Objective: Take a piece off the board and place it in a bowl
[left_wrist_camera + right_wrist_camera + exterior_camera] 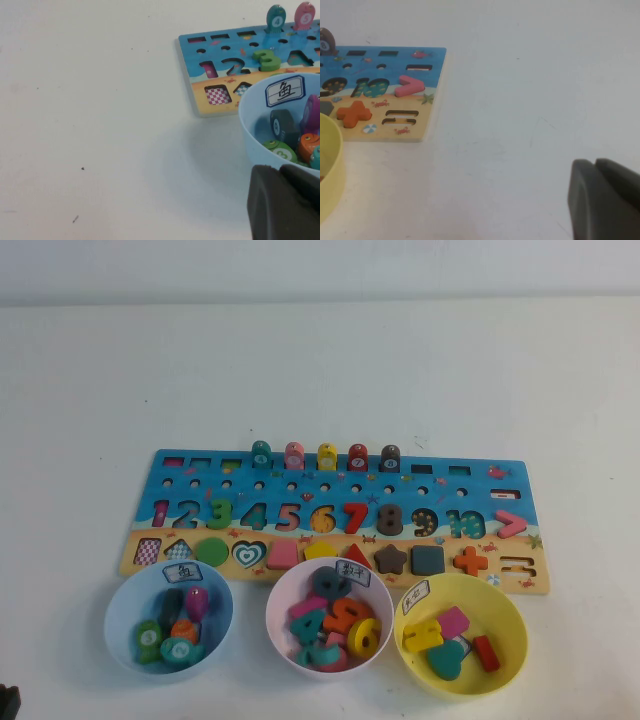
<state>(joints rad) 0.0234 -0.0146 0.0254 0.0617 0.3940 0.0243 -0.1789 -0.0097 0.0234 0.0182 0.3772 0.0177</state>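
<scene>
On the board [200, 502], the teal piece [261, 454] stood upright, leftmost in the row of pegs.
Both grippers hung back near the table's near edge, left gripper [285, 205] beside the light blue bowl [120, 625], right gripper [605, 200] over bare table; both were shut, holding nothing.

The teal fish-shaped peg [261, 454] stands upright in a hole at the far edge of the board [200, 510], leftmost in a row of pegs, its pale round mark facing the robot. The long wooden board lies flat on the table, blue with a sandy near strip. The light blue bowl [120, 625] sits upright just beside the board's near left corner, a handwritten white label on its rim and several pegs inside.
</scene>
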